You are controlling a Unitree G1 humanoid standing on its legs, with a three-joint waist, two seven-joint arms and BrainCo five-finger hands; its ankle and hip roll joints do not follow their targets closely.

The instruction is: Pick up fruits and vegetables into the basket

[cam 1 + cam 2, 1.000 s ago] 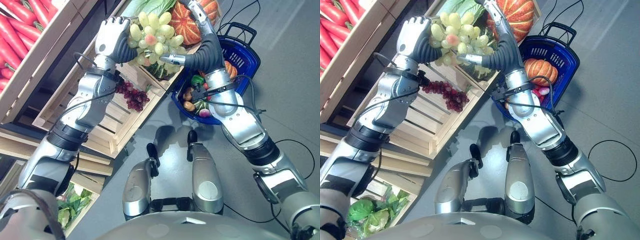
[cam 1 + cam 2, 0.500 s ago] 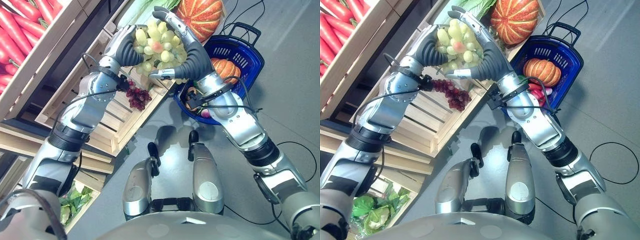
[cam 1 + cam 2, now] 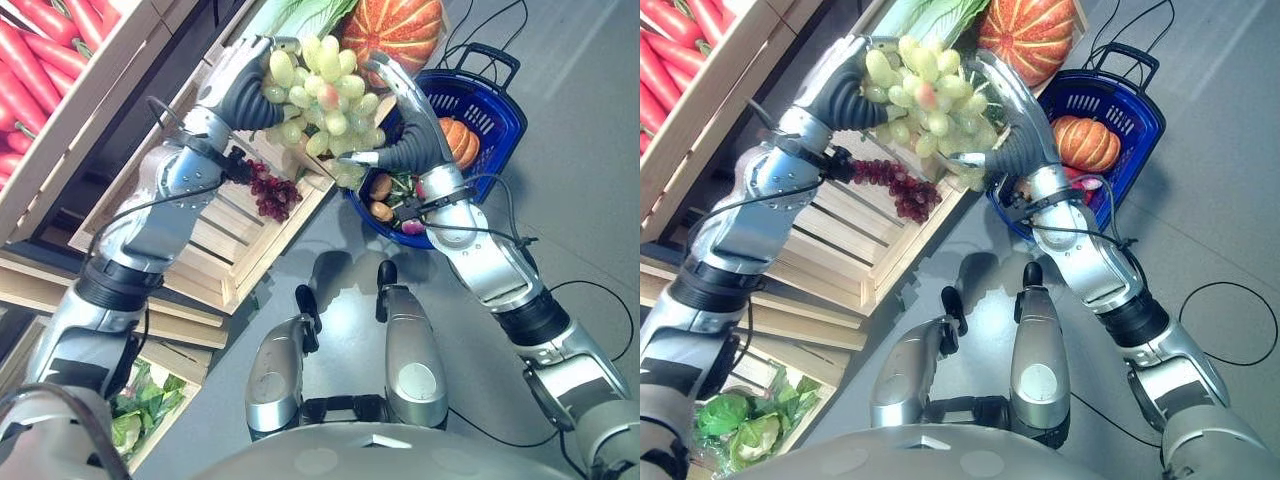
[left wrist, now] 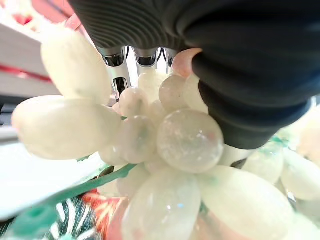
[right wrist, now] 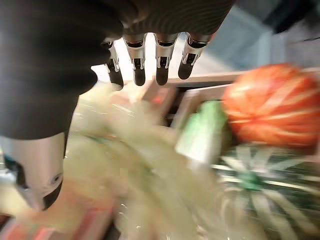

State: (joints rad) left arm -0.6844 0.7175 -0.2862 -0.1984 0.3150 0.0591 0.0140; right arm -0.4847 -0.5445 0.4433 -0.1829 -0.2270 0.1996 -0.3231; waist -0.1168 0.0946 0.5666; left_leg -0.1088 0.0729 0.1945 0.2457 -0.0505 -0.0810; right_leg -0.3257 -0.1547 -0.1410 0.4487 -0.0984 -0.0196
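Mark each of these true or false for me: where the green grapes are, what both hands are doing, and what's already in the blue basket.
1. The green grapes are held up between both hands. True.
2. The green grapes already lie in the blue basket. False: they are up in the air, beside the basket and over the crate edge.
3. The right hand is open, its straight fingers against the bunch. True.
4. The basket is empty. False: a small orange pumpkin and other produce lie in it.
5. A bunch of red grapes lies in the slatted wooden crate. True.
6. The left hand hangs idle by the floor. False: it is up against the green grapes.
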